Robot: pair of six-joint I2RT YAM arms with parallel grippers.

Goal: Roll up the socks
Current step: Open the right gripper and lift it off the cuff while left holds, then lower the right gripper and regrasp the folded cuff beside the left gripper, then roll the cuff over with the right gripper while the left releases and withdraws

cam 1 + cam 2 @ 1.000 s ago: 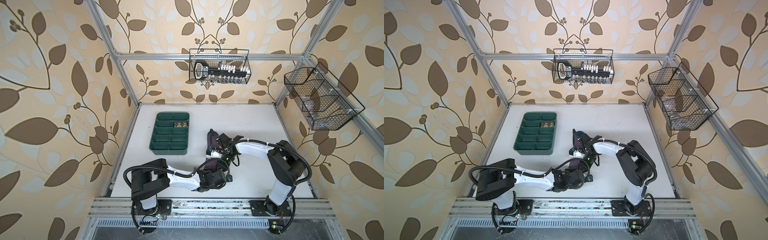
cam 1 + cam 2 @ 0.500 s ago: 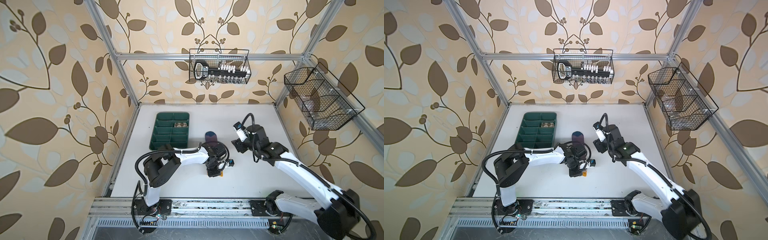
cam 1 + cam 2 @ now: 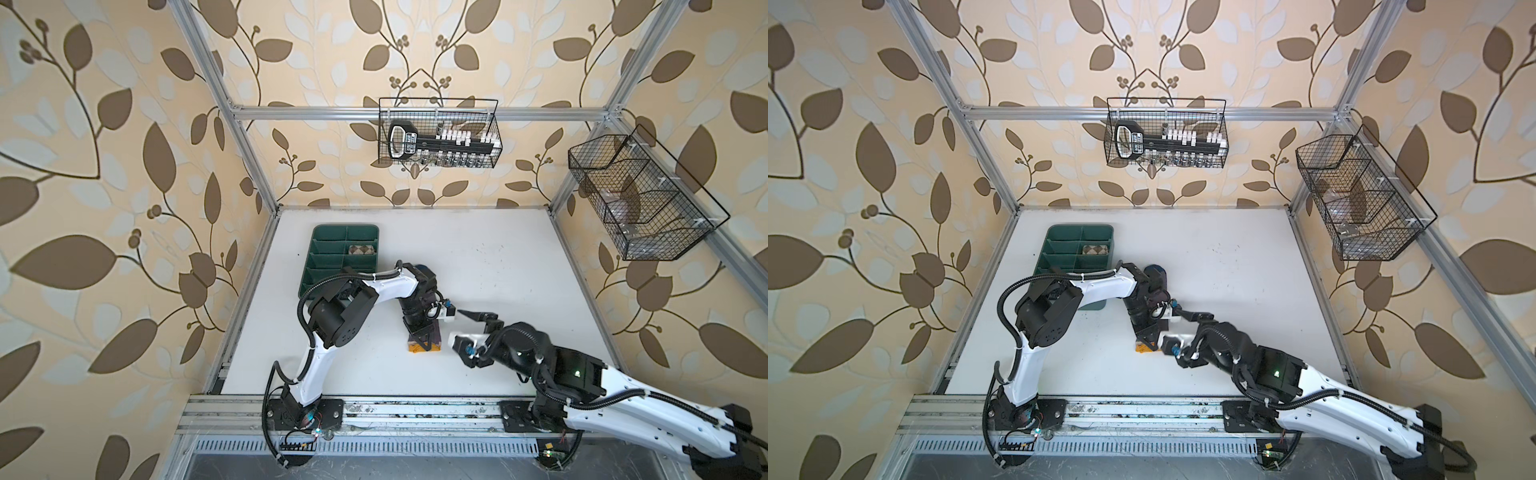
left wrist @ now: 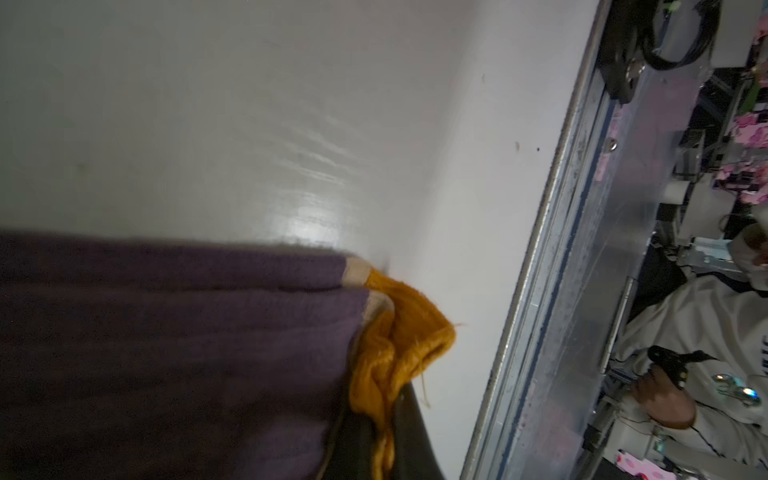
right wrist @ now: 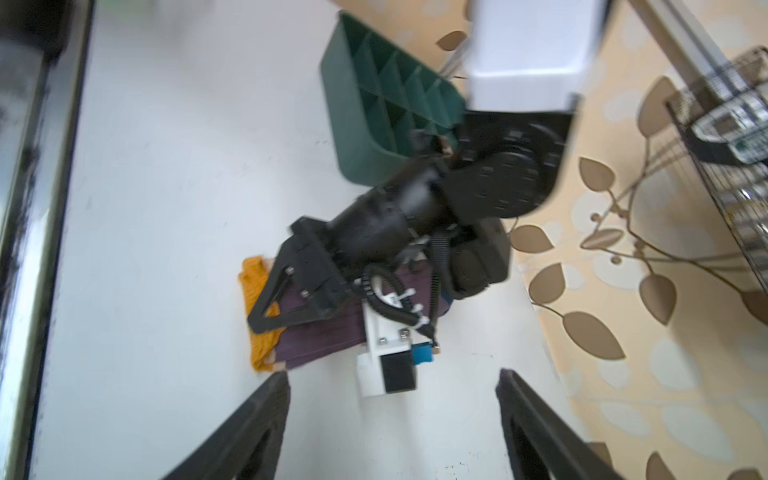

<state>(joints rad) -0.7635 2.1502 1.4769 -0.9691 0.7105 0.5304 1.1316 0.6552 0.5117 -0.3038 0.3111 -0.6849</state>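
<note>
Purple sock [image 3: 435,337] is laid on the counter [image 3: 498,257] in both top views, its cuff [image 3: 418,350] pinched by the closed left hand [image 3: 424,343]. The right hand [image 3: 462,328], withdrawn a moment earlier, has been brought back beside it. In the left wrist view the clamp is confirmed. In the right wrist view its jaws are spread wide, empty, judged readied for rolling.

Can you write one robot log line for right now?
left gripper: shut on purple sock cuff | right gripper: open, empty | tan sock: in green tray
</note>
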